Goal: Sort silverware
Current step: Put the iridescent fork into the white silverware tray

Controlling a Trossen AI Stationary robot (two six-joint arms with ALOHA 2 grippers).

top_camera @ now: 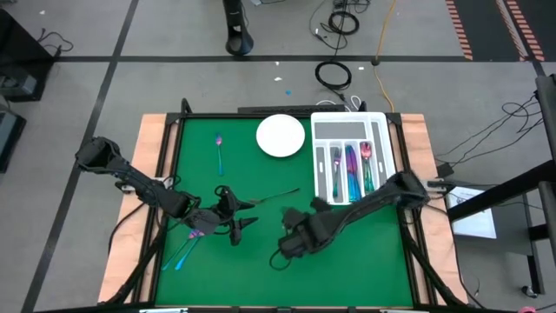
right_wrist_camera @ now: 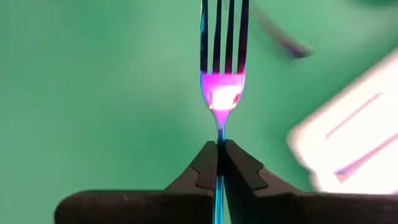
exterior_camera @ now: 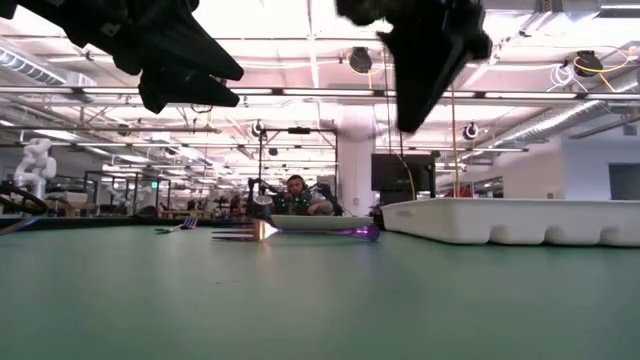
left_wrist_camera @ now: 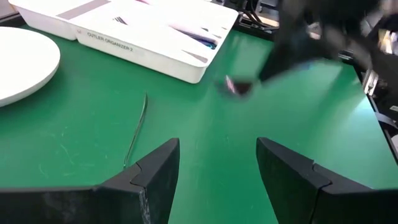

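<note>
My right gripper [right_wrist_camera: 221, 149] is shut on an iridescent fork [right_wrist_camera: 222, 74] whose tines point away from the fingers; in the high view it hangs over the mat's middle [top_camera: 288, 245]. My left gripper [top_camera: 243, 216] waits open to its left, nothing between its fingers [left_wrist_camera: 217, 168]. A thin piece of silverware [top_camera: 278, 195] lies flat on the mat just beyond it. A fork [top_camera: 220, 152] lies at the far left, and two or three pieces [top_camera: 187, 248] lie at the near left. Several pieces lie in the white slotted tray [top_camera: 352, 165]. My right gripper pinches the fork's slim handle [right_wrist_camera: 220, 138] just behind its neck, between the two shut fingers. The fingers come steeply from above and lie along the fork. Its head and tines stick out past the fingertips, pointing down, above the green mat.
A white round plate [top_camera: 281, 136] sits at the far middle, left of the tray [exterior_camera: 520, 220]. The green mat [top_camera: 365, 252] has wooden borders at both sides. In the low view a fork [exterior_camera: 240, 233] lies on the mat before the plate; a person sits in the room beyond.
</note>
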